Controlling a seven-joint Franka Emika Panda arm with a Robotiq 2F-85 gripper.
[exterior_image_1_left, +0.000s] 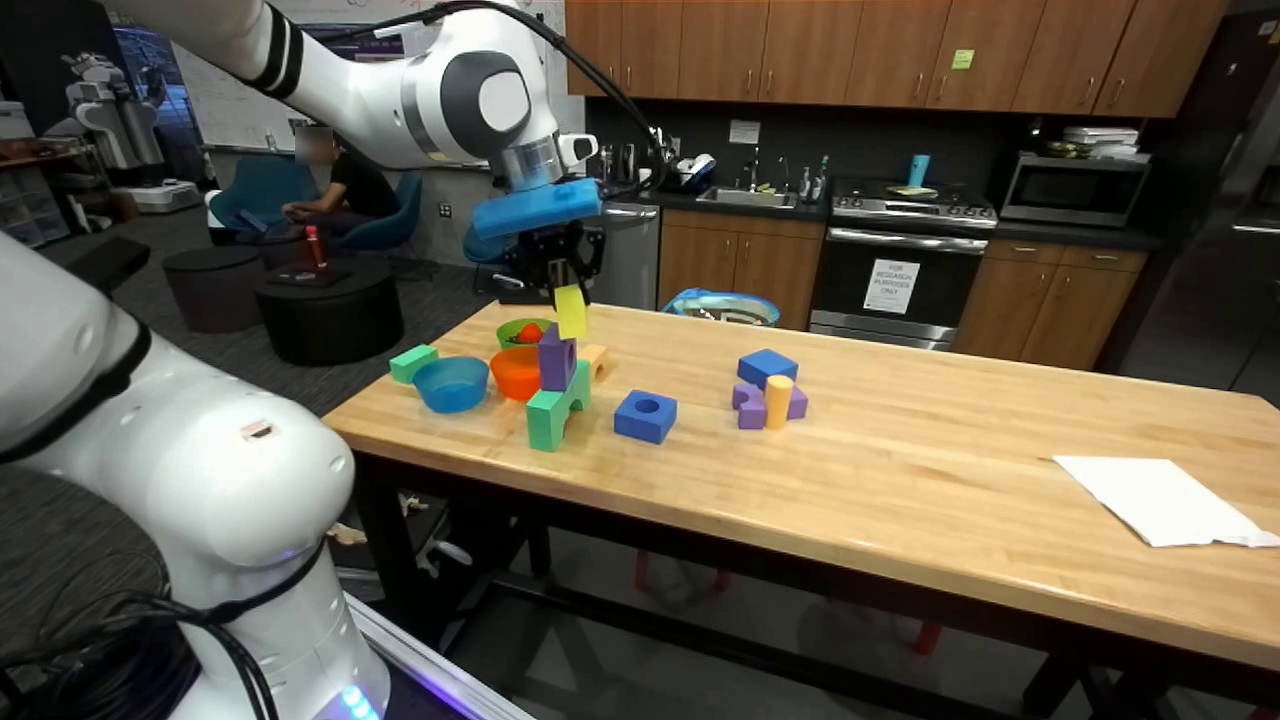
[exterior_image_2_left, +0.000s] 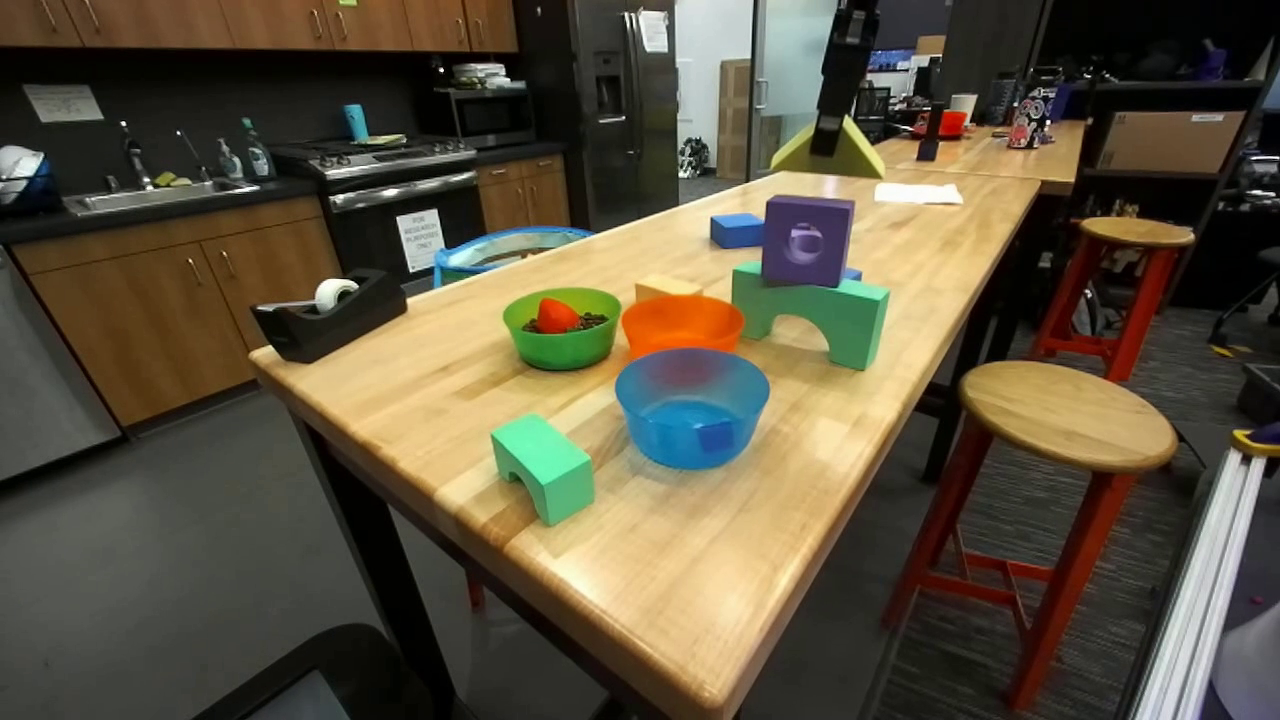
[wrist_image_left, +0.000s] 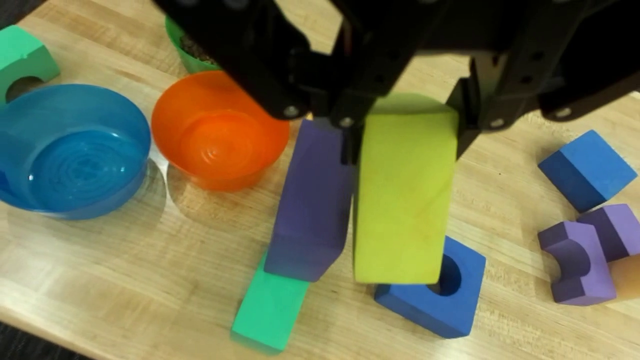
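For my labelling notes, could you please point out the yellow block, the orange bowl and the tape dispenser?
Yellow block (wrist_image_left: 405, 200): wrist view, camera-facing side.
Orange bowl (wrist_image_left: 217, 137): wrist view, inner floor.
Tape dispenser (exterior_image_2_left: 328, 325): in an exterior view, black body.

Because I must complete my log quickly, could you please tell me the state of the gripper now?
Gripper: closed on the yellow block, holding it above the table.

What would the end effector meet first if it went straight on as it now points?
Probably the purple block on the green arch, via the held yellow block; depth is unclear, so it may miss.
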